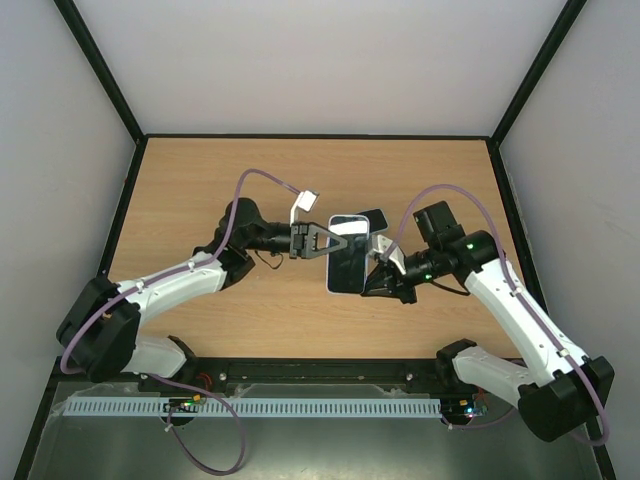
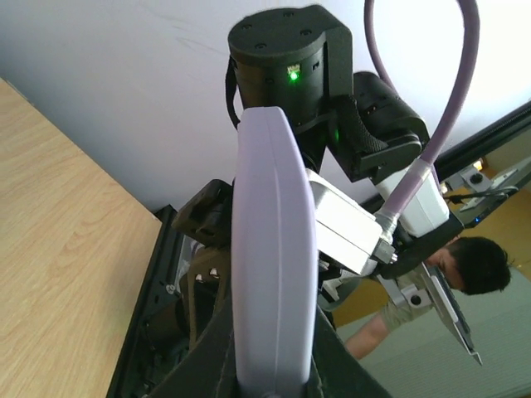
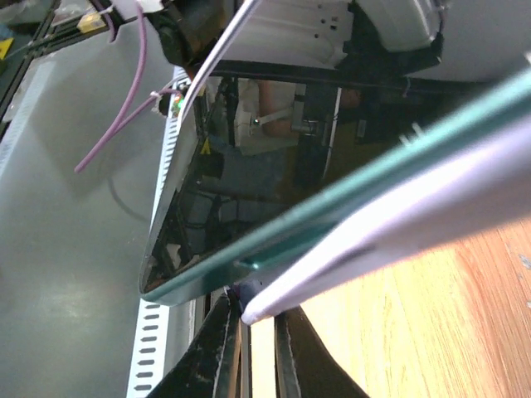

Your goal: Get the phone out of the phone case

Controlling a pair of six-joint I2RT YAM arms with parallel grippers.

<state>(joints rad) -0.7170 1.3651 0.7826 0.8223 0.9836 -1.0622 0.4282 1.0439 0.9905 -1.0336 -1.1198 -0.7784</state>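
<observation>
The phone [image 1: 346, 265] is held in the air over the middle of the table, between both grippers. My left gripper [image 1: 322, 240] is shut on its far end; in the left wrist view the lavender phone case [image 2: 274, 249] stands edge-on between the fingers of that gripper [image 2: 270, 373]. My right gripper [image 1: 378, 272] holds the near right side. In the right wrist view the phone [image 3: 274, 166], with dark glass and a green rim, has parted from the case [image 3: 398, 224] at the corner. My right gripper [image 3: 253, 332] is shut on that lavender case corner.
The wooden table [image 1: 200, 190] is walled on three sides, with a black frame round it. The right arm's wrist [image 2: 290, 75] fills the space behind the case in the left wrist view. A person [image 2: 465, 265] is beyond the table's edge.
</observation>
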